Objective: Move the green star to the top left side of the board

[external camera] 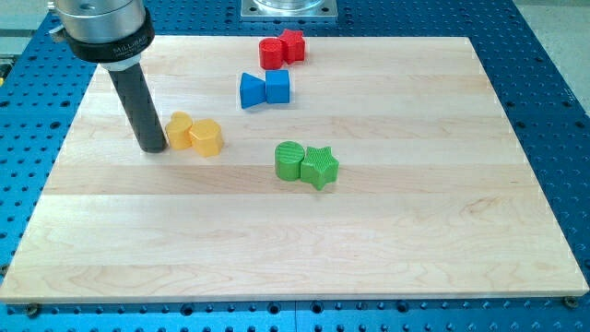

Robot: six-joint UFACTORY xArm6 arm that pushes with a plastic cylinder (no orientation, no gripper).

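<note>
The green star (321,167) lies near the middle of the wooden board (415,231), touching a green cylinder (289,160) on its left. My tip (153,148) rests on the board at the view's left, right beside the left edge of two yellow blocks (194,134). The tip is far to the left of the green star, with the yellow blocks between them.
A blue triangular block (252,90) and a blue cube (277,87) touch each other above the middle. A red cylinder (272,53) and a red star (293,43) sit together at the board's top edge. A metal base plate (289,8) stands beyond the top edge.
</note>
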